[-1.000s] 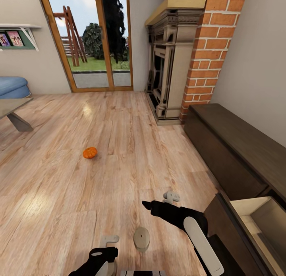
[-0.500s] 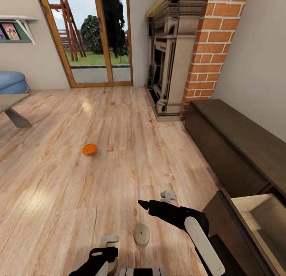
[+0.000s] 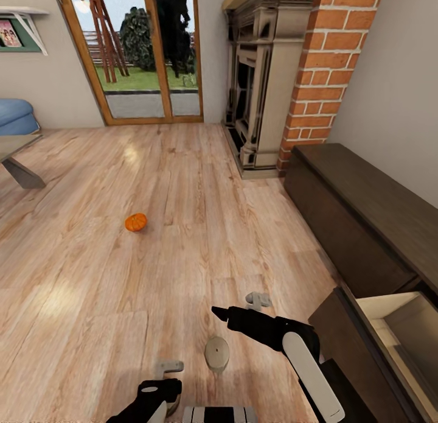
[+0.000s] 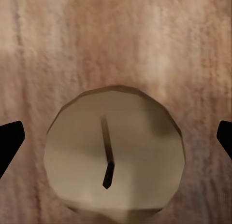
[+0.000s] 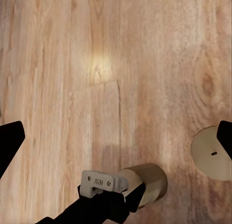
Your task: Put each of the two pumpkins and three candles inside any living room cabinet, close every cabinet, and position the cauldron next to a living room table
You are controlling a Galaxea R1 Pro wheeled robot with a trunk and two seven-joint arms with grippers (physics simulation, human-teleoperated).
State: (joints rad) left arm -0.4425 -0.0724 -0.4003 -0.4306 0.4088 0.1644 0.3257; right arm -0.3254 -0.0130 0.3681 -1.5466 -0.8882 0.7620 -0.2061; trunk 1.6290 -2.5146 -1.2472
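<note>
A small bright-orange ribbed pumpkin point(image 3: 135, 222) and a stubby grey-beige candle point(image 3: 216, 353) lie on the wooden floor. The long dark-brown cabinet point(image 3: 359, 228) has one drawer open, seemingly empty. The left gripper point(image 4: 116, 137) hangs spread-jawed over another candle; the right gripper point(image 5: 116, 137) is likewise spread, holding nothing.

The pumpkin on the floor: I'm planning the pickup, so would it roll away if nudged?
Probably. The pumpkin is round and sits alone on bare, glossy wooden floor, with nothing beside it to stop it. Its ribbed sides may damp the roll and give the gripper some purchase. It looks small, so likely light.
</note>
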